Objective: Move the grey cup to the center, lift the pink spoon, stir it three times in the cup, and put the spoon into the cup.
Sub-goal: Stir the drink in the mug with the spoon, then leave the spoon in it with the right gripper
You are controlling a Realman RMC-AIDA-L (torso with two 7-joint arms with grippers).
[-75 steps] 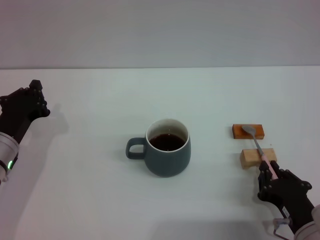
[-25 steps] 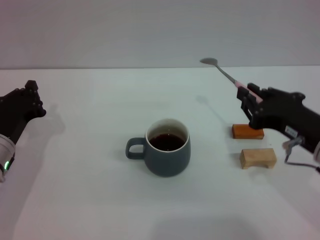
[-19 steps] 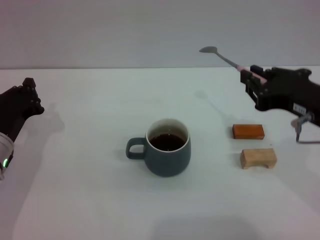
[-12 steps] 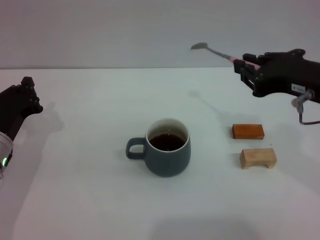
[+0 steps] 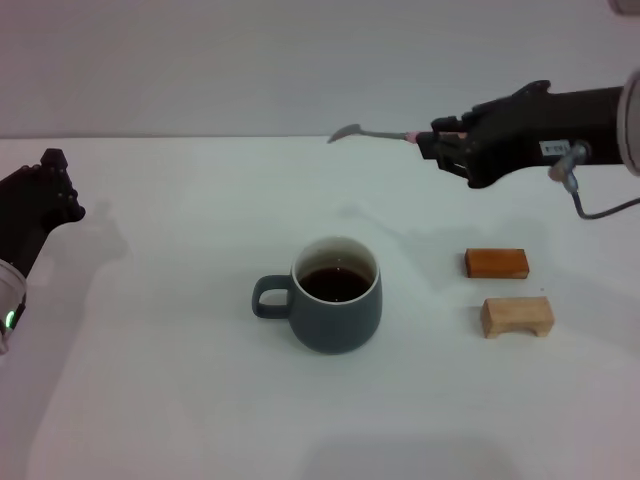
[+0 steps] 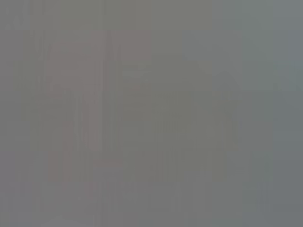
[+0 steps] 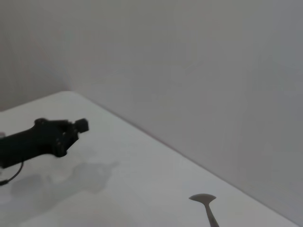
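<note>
The grey cup [image 5: 336,296] stands at the table's middle, handle to the left, dark liquid inside. My right gripper [image 5: 447,142] is shut on the pink spoon [image 5: 378,134] by its handle and holds it nearly level in the air, above and to the right of the cup, bowl pointing left. The spoon's bowl [image 7: 203,198] shows in the right wrist view. My left gripper [image 5: 50,190] is parked at the far left edge, away from the cup; it also shows in the right wrist view [image 7: 57,137]. The left wrist view shows nothing.
An orange block [image 5: 496,263] and a pale wooden block [image 5: 516,315] lie on the white table [image 5: 180,400] to the right of the cup. A grey wall stands behind the table.
My right gripper has lifted the spoon off the blocks, swung up and then left toward the cup, and the spoon has levelled out. The left arm barely moved.
</note>
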